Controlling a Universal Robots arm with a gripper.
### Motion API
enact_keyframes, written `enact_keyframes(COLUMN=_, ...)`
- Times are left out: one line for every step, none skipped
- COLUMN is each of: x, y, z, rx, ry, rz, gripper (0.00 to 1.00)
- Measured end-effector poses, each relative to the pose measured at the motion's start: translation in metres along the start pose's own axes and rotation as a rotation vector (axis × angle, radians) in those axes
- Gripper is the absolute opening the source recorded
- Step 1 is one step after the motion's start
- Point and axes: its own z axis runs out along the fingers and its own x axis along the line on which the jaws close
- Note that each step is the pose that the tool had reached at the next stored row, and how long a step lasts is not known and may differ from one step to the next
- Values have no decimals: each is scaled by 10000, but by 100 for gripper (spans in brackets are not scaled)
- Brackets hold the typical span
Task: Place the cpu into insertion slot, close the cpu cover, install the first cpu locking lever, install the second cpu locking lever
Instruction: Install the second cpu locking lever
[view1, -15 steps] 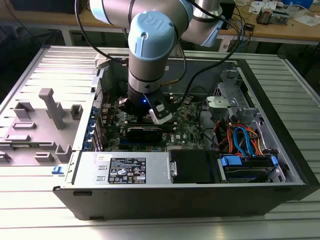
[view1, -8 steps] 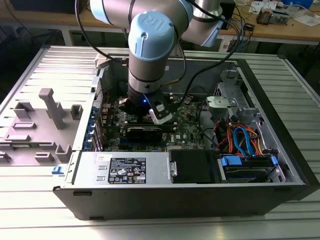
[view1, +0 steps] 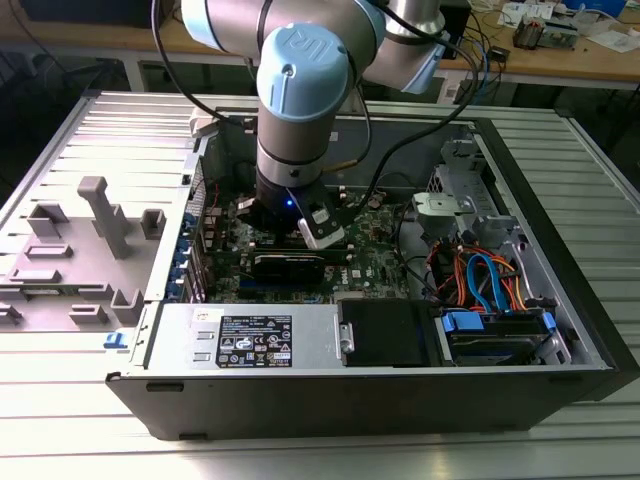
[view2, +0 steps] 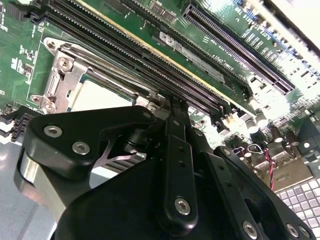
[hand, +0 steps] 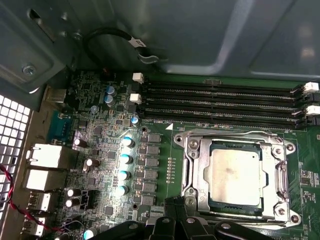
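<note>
The cpu (hand: 235, 172), a silver square, lies in the insertion slot (hand: 235, 209) on the green motherboard. The cpu cover (hand: 196, 170), a silver frame, lies flat around it. A thin wire lever (hand: 235, 134) runs along the socket edge beside the memory slots. My gripper (hand: 172, 201) is shut with nothing in it, its tip close to one corner of the socket. In the second wrist view the black gripper (view2: 172, 102) points at the socket's edge, with the cpu (view2: 100, 95) and cpu cover (view2: 62, 75) beyond it. In the exterior view the arm reaches down into the open computer case and the gripper (view1: 290, 222) is over the board.
Long black memory slots (hand: 220, 102) run beside the socket. Capacitors (hand: 125, 160) and rear ports (hand: 45, 155) stand on the other side. A cable (hand: 115, 37) hangs from the case wall. The power supply (view1: 260, 340), drive bay with cables (view1: 490, 290) and a grey fixture tray (view1: 80, 250) surround the work area.
</note>
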Motion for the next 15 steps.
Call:
enact_keyframes(x=0, y=1, z=-1, rx=16, ry=3, rz=1, gripper=11)
enact_keyframes(x=1, y=4, z=-4, rx=24, ry=3, rz=2, gripper=11)
enact_keyframes(x=1, y=13, z=-21, rx=42, ry=4, rz=4, gripper=11)
enact_keyframes(x=1, y=24, z=-41, rx=43, ry=4, rz=2, gripper=11)
enact_keyframes(x=3, y=32, z=-67, rx=69, ry=6, rz=5, gripper=11)
enact_keyframes(x=5, y=38, z=-86, rx=87, ry=8, rz=8, gripper=11)
enact_keyframes(x=5, y=42, z=-102, rx=100, ry=9, rz=8, gripper=11)
enact_keyframes(x=6, y=47, z=-119, rx=111, ry=10, rz=9, gripper=11)
enact_keyframes(x=7, y=52, z=-132, rx=122, ry=11, rz=10, gripper=11)
enact_keyframes(x=8, y=59, z=-150, rx=143, ry=11, rz=13, gripper=11)
enact_keyframes(x=9, y=64, z=-160, rx=169, ry=13, rz=15, gripper=11)
enact_keyframes(x=10, y=72, z=-181, rx=234, ry=16, rz=20, gripper=11)
enact_keyframes(x=10, y=78, z=-192, rx=306, ry=17, rz=25, gripper=11)
enact_keyframes(x=10, y=82, z=-195, rx=401, ry=19, rz=31, gripper=11)
enact_keyframes(x=10, y=87, z=-197, rx=493, ry=21, rz=37, gripper=11)
